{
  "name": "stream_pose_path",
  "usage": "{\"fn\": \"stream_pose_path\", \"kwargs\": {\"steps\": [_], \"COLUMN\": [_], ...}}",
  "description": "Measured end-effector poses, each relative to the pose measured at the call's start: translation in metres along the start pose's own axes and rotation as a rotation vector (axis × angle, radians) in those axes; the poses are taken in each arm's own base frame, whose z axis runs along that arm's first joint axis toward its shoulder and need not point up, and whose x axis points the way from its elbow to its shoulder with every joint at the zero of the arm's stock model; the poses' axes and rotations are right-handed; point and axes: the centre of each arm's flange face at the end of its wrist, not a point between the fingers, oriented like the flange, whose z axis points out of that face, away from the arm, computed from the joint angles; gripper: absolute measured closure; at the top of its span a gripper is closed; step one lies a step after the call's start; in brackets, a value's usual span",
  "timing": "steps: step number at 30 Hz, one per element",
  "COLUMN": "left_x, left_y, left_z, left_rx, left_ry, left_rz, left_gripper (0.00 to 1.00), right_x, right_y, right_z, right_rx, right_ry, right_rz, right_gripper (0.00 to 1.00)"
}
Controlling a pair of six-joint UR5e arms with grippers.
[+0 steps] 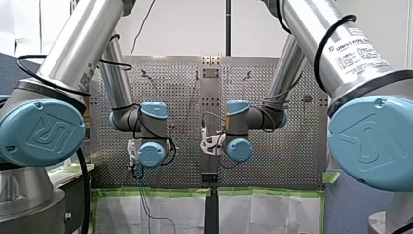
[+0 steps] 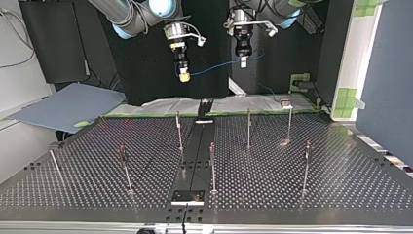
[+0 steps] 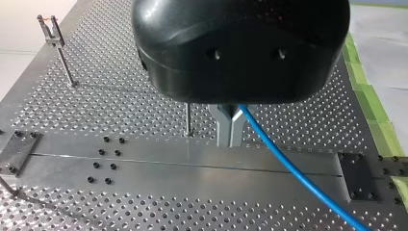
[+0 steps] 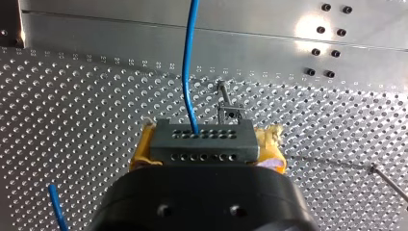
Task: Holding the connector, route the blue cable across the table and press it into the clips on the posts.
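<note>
In the right wrist view my right gripper (image 4: 204,148) has its yellow pads shut on a grey connector (image 4: 201,137), and the blue cable (image 4: 187,62) leaves the connector's face. In the left wrist view my left gripper (image 3: 230,142) has its metal fingers shut on the blue cable (image 3: 288,168), which trails away below. In the top view both hang high above the table's far edge: my right gripper (image 2: 183,76) at left, my left gripper (image 2: 243,62) at right, the cable (image 2: 219,67) spanning between them. Several thin posts with clips (image 2: 248,127) stand on the perforated table (image 2: 341,185).
A smooth rail runs down the table's middle with a black plate (image 2: 187,196) at the top view's near end. A clip post (image 4: 228,110) stands below the connector. Another post (image 3: 55,45) stands far off beside my left gripper. Green tape and white sheets (image 2: 253,103) line the far edge.
</note>
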Motion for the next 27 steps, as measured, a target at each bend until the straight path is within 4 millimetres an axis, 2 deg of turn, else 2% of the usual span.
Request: {"fn": "stream_pose_path", "kwargs": {"steps": [10, 27], "left_x": [0.004, 0.006], "left_y": [0.003, 0.006], "left_z": [-0.004, -0.006], "left_rx": [-0.001, -0.002], "left_ry": [0.02, 0.035], "left_rz": [0.016, 0.027], "left_gripper": [1.0, 1.0], "right_x": [-0.003, -0.076], "right_y": [-0.002, -0.008], "right_z": [-0.003, -0.025], "right_rx": [0.005, 0.03], "right_ry": [-0.01, -0.168], "right_rz": [-0.005, -0.051], "right_gripper": [1.0, 1.0]}}
